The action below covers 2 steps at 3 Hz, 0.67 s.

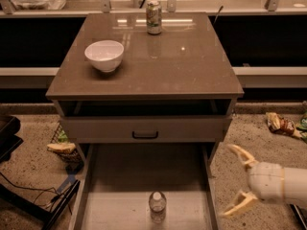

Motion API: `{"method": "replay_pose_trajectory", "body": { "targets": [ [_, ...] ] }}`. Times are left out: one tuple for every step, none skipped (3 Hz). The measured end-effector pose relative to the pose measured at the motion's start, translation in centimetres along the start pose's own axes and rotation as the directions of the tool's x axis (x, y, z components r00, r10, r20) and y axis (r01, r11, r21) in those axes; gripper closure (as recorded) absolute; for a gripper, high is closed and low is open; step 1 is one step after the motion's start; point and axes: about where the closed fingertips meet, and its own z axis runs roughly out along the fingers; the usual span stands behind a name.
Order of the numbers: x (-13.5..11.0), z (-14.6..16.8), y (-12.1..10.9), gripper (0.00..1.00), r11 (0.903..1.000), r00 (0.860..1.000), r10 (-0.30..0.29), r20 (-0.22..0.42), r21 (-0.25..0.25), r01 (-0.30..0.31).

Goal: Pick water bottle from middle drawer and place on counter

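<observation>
The water bottle (157,206), clear with a white cap, stands upright on the floor of the open middle drawer (120,176), near its front. The counter (192,66) is the glossy brown slab above. My gripper (238,181) is at the lower right, outside the drawer's right wall, level with the bottle and well to its right. Its two pale fingers (242,155) are spread apart and hold nothing.
A white bowl (104,55) sits on the counter's left side and a green-and-silver soda can (153,17) at its back middle. A drawer front with a black handle (145,135) is above the open drawer. Snack bags (280,124) lie on the floor right; cables and clutter at left.
</observation>
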Motion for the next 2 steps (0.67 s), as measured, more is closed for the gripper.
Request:
{"method": "replay_pose_trajectory", "body": {
  "targets": [
    [2.1, 5.6, 1.4, 0.00, 0.9959, 0.992, -0.040, 0.120, -0.076, 0.049],
    [4.4, 10.2, 3.3, 0.00, 0.9884, 0.977, -0.059, 0.205, -0.125, 0.086]
  ]
}}
